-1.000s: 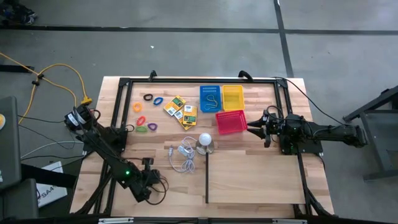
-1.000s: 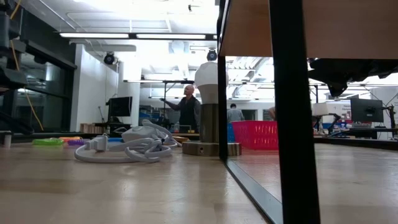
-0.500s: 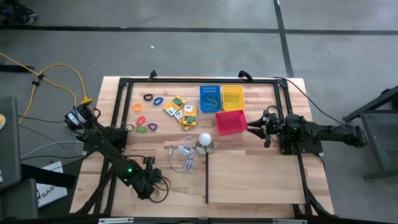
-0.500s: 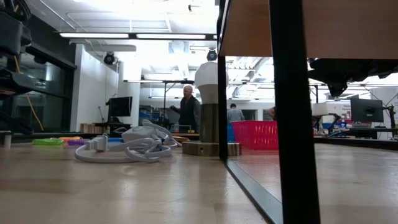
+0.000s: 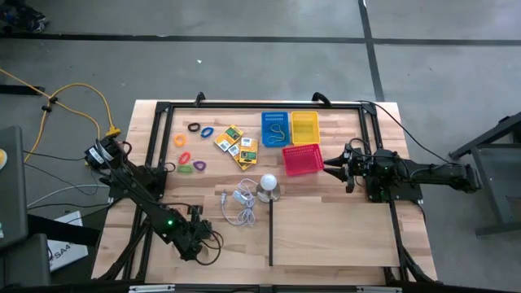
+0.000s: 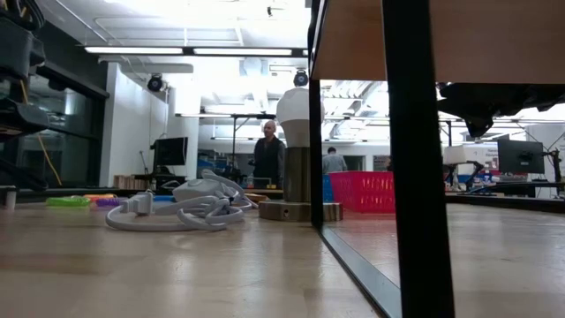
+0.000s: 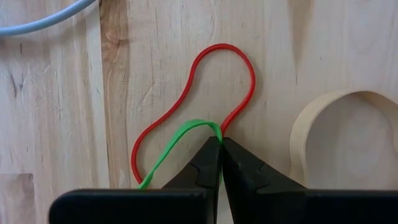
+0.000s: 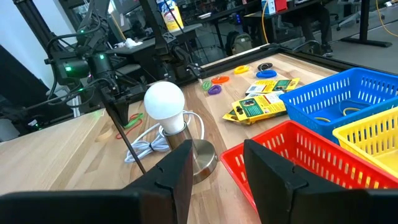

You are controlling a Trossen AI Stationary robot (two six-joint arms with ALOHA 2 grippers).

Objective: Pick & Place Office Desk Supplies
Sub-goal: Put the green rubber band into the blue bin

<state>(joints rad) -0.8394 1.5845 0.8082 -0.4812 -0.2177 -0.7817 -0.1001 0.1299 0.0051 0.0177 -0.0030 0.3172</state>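
Near the table's near left corner my left gripper [image 5: 201,247] [image 7: 219,142] points steeply down, shut on a green rubber band [image 7: 177,140]. That band lies across a red rubber band [image 7: 205,68], and a tan band [image 7: 298,140] lies flat on the wood beside them. Yellow-and-green packets [image 5: 236,144] and coloured rings [image 5: 191,146] lie farther back. My right gripper [image 5: 334,167] [image 8: 217,171] waits open at the table's right, level, beside the red basket [image 5: 302,159]. My left gripper pinches the green band at the bend of its loop [image 7: 208,124] between its two fingertips. This is where the bend crosses the red band's narrow end [image 7: 231,121]. The fingers come from above. The band lies slack on the table. I cannot tell whether the red band is caught too.
Blue [image 5: 274,128] and yellow [image 5: 304,126] baskets stand at the back, with the red one in front of them. A white bulb on its base [image 5: 269,183] and a coiled white cord [image 5: 238,203] sit mid-table. A raised wooden board [image 5: 334,232] covers the near right. A person stands in the room beyond [image 6: 267,159].
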